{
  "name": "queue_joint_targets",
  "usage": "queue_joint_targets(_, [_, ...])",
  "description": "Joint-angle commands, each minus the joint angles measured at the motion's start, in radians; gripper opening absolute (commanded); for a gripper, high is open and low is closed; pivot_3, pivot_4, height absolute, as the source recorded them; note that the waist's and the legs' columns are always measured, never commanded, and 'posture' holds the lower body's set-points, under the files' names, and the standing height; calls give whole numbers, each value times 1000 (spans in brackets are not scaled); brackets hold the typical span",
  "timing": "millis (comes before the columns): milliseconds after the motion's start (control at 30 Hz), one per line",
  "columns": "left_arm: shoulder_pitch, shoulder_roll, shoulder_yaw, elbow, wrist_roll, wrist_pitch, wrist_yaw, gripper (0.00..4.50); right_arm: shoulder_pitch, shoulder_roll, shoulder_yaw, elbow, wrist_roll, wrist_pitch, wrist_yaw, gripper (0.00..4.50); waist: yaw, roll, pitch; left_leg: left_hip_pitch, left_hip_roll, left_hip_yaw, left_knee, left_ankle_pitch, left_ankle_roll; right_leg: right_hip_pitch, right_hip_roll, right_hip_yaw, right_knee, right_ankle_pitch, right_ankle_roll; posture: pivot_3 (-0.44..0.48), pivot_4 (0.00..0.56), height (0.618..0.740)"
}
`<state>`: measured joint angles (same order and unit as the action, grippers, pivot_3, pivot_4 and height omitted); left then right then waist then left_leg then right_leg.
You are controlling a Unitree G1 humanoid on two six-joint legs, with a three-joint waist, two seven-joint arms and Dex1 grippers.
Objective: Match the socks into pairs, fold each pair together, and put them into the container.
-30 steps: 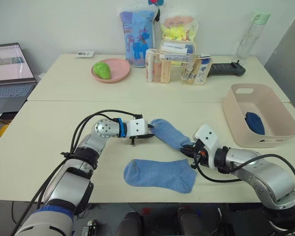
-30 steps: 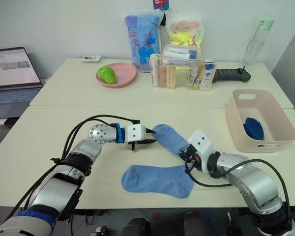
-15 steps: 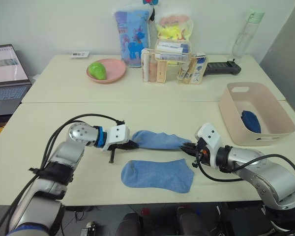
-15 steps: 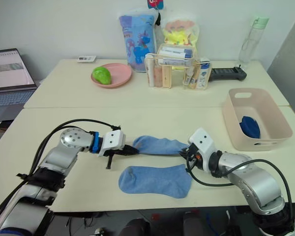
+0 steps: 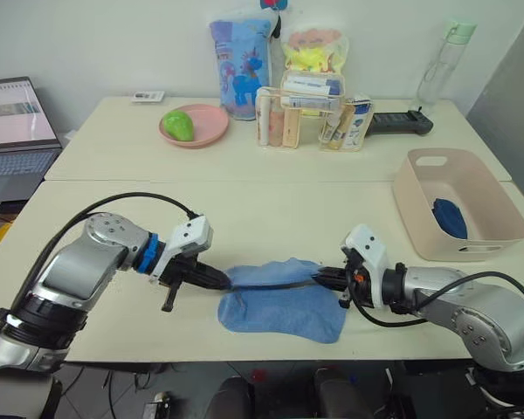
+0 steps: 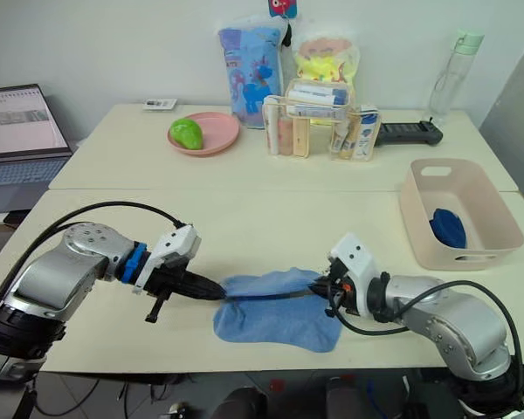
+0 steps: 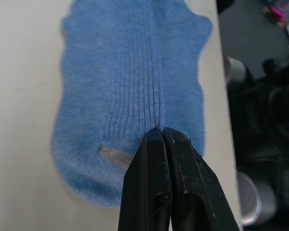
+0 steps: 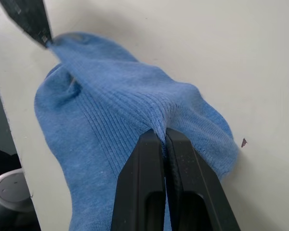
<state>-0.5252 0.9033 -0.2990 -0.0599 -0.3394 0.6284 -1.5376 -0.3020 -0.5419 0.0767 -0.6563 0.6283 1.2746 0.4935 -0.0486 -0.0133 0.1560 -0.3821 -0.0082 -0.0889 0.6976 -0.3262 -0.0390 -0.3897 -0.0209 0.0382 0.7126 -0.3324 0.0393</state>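
You've got both tools clenched on the upper light blue sock [image 5: 266, 272], left tool [image 5: 220, 280] & right tool [image 5: 325, 278] at opp. ends, stretched flat over its mate [image 5: 288, 312] near worktop's [image 5: 244, 201] front edge to align the pair; container [image 5: 472, 249] far right w/ a navy bundle [image 5: 451, 218] inside.

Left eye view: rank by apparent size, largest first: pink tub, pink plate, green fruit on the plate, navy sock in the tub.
1. Pink tub, clearly largest.
2. Pink plate; it sits farther from the camera, so its true size may be understated.
3. Navy sock and green fruit: look alike; the sock is partly hidden by the tub wall, so no ranking.
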Motion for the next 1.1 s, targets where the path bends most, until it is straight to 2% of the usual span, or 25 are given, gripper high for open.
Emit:
queue_joint_targets(33, [-100, -49, -51, 148, 51, -17, -22, 31, -48, 11, 13, 38, -28, -1, -39, 0, 2, -1, 0, 0, 0, 0, 0, 0, 0, 0, 1, 0, 0, 0, 0, 0, 150, 703])
queue_joint_targets(200, [-337, -226, -76, 586, 171, -157, 61, 31, -138, 42, 34, 185, -97, -47, -82, 0, 7, -2, 1, 0, -1, 1, 1, 0, 0, -1, 1, -3, 0, 0, 0, 0, 150, 703])
queue_joint_targets(300, [-413, -287, -62, 743, 209, -246, 83, 31, -162, 45, 55, 216, -121, -70, -79, 0, 6, -2, 1, -1, -1, 3, 0, 0, 0, -3, 1, -1, -1, 0, 0, 0, 150, 703])
queue_joint_targets(467, [-470, -334, -15, 860, 217, -297, 102, 31, -159, 39, 61, 236, -160, -131, -77, 0, -8, -2, 1, -16, -1, 5, 3, 3, -4, -19, -2, 1, 4, 0, 0, 0, 150, 703])
queue_joint_targets(500, [-463, -340, -3, 853, 214, -297, 114, 31, -155, 25, 75, 233, -174, -158, -65, 0, -8, -2, 1, -16, 0, 5, 4, 3, -4, -20, -2, 1, 5, 0, 0, 0, 150, 703])
queue_joint_targets(567, [-392, -328, 22, 728, 171, -283, 75, 31, -139, -11, 107, 202, -186, -201, -26, 0, -9, -2, 1, -16, -1, 5, 4, 3, -4, -20, -2, 2, 6, 0, 0, 0, 150, 703])
queue_joint_targets(633, [-333, -314, 47, 619, 143, -265, 63, 0, -123, -22, 113, 183, -210, -239, -32, 545, -10, -2, 1, -16, 0, 5, 4, 3, -4, -20, -2, 2, 5, 0, 0, 0, 150, 703])
queue_joint_targets(667, [-309, -312, 68, 580, 141, -290, 89, 192, -115, -41, 124, 171, -228, -262, -26, 770, -9, -2, 1, -16, 0, 5, 4, 3, -4, -20, -2, 2, 5, 0, 0, 0, 150, 703])
queue_joint_targets(767, [-247, -274, 124, 464, 124, -285, 127, 880, -78, -78, 111, 125, -239, -286, -11, 1795, -7, -2, 1, -17, 0, 3, 4, 3, -5, -20, -2, 3, 5, 0, 0, 0, 150, 703])
queue_joint_targets(867, [-189, -232, 175, 366, 107, -309, 153, 1812, -33, -112, 82, 67, -243, -316, 2, 2887, -7, -2, 1, -17, 0, 2, 5, 3, -4, -19, -2, 3, 5, 0, 0, 0, 150, 703])
queue_joint_targets(933, [-155, -212, 220, 322, 101, -379, 178, 2473, 5, -136, 63, 32, -260, -377, 17, 3628, -3, -2, 1, -17, 0, 2, 5, 3, -4, -19, -2, 3, 5, 0, 0, 0, 150, 703])
queue_joint_targets(1000, [-111, -194, 231, 318, 148, -576, 197, 3103, 39, -177, 74, 17, -306, -474, 47, 4338, -1, -2, 1, -17, 0, 2, 5, 3, -4, -18, -2, 3, 5, 0, 0, 0, 150, 703])
queue_joint_targets(1033, [-73, -176, 214, 314, 174, -683, 175, 3384, 58, -210, 95, 12, -335, -536, 78, 4500, 0, -2, 1, -17, 0, 3, 5, 3, -4, -18, -3, 3, 5, 0, 0, 0, 150, 703])
queue_joint_targets(1100, [-22, -172, 185, 321, 218, -824, 183, 3384, 75, -256, 145, 33, -428, -652, 96, 4500, 0, -2, 1, -15, 0, 4, 5, 3, -4, -17, -3, 3, 4, 0, 0, 0, 150, 703])
